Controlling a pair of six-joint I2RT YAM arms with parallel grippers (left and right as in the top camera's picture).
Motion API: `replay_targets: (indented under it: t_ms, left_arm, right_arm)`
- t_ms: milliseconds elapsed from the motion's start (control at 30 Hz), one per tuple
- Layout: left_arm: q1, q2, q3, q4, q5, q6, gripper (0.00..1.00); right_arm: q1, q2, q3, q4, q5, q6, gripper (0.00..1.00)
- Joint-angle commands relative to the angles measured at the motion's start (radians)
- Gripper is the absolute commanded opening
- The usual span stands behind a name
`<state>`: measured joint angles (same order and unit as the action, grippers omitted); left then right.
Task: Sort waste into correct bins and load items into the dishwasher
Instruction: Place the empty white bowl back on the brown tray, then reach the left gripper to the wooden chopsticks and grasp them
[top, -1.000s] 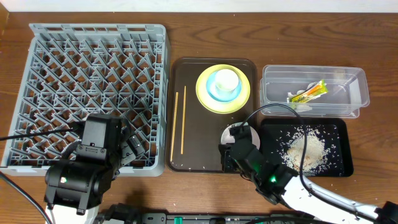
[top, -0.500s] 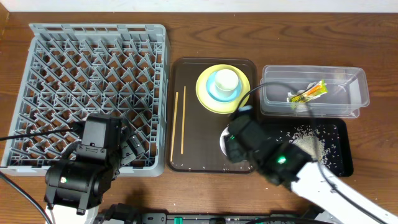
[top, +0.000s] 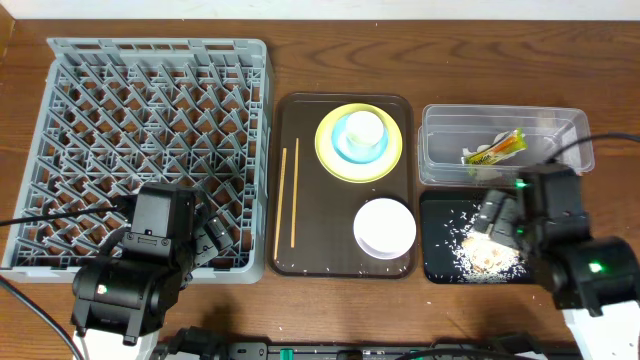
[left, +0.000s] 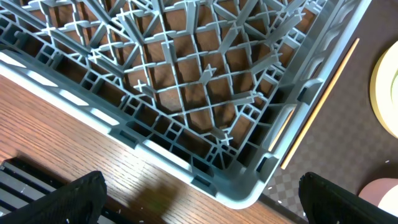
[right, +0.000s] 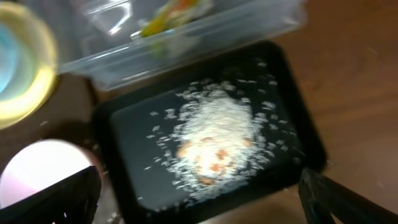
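The grey dishwasher rack (top: 150, 150) fills the left, with no dishes in it. My left gripper (left: 202, 202) hangs open over its near right corner (left: 245, 193). On the brown serving tray (top: 315, 255) lie the chopsticks (top: 288, 200), the yellow plate (top: 330, 155) carrying the blue bowl (top: 343, 152) and white cup (top: 362, 128), and the white bowl (top: 385, 228), upright and free. My right gripper (right: 199, 205) is open above the black tray (right: 124, 162), over the rice heap (right: 214, 140). The green-and-yellow wrapper (top: 495, 150) lies in the clear tub (top: 440, 130).
Loose grains are scattered across the black tray (top: 440, 215) round the heap (top: 488, 255). The clear tub sits directly behind the black tray, both right of the serving tray. The right wrist view is blurred. Bare wooden table runs just in front of the trays.
My right gripper has let go of the white bowl, opened, and swung right from the serving tray to above the black tray. The left arm has not moved.
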<state>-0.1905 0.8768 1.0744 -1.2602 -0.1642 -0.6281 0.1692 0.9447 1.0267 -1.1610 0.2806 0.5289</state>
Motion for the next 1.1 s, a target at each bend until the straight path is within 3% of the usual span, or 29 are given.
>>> replay_targets:
  t_ms: [0,333,533,600,633,667,700,767,833,867,900,1067]
  left_arm:
    - [0.004,-0.002,0.006,-0.005,-0.016,0.006,1.00]
    - [0.004,-0.002,0.006,0.002,-0.016,0.004,1.00]
    - [0.004,-0.002,0.006,0.096,-0.016,0.002,0.98]
    - [0.003,-0.004,0.008,0.148,0.098,0.022,0.98]
    - [0.001,-0.002,0.007,0.216,0.361,0.166,0.84]
    - [-0.005,0.006,0.007,0.263,0.485,0.224,0.69]
    - [-0.013,0.016,0.008,0.299,0.545,0.230,0.68]
    - [-0.039,0.053,0.024,0.325,0.555,0.220,0.63]
    - [-0.079,0.145,0.073,0.295,0.525,0.237,0.40]
    - [-0.108,0.230,0.115,0.273,0.515,0.281,0.22]
    - [-0.124,0.276,0.135,0.265,0.498,0.294,0.13]
    - [-0.200,0.486,0.171,0.291,0.374,0.303,0.12]
  right_arm:
    - [-0.055,-0.009,0.015,-0.003,0.010,-0.010,0.99]
    - [-0.056,-0.008,0.014,-0.002,0.010,-0.011,0.99]
    - [-0.056,-0.008,0.014,-0.002,0.007,-0.010,0.99]
    - [-0.056,-0.008,0.014,-0.003,0.007,-0.011,0.99]
    - [-0.056,-0.008,0.014,-0.003,0.007,-0.010,0.99]
    - [-0.056,-0.008,0.014,-0.002,0.007,-0.011,0.99]
    - [-0.056,-0.008,0.014,-0.002,0.007,-0.010,0.99]
    - [-0.056,-0.008,0.014,-0.002,0.007,-0.011,0.99]
    - [-0.056,-0.008,0.014,-0.002,0.007,-0.011,0.99]
    - [-0.056,-0.008,0.014,-0.002,0.007,-0.011,0.99]
    - [-0.056,-0.008,0.014,-0.003,0.007,-0.010,0.99]
    - [-0.056,-0.008,0.014,-0.003,0.007,-0.010,0.99]
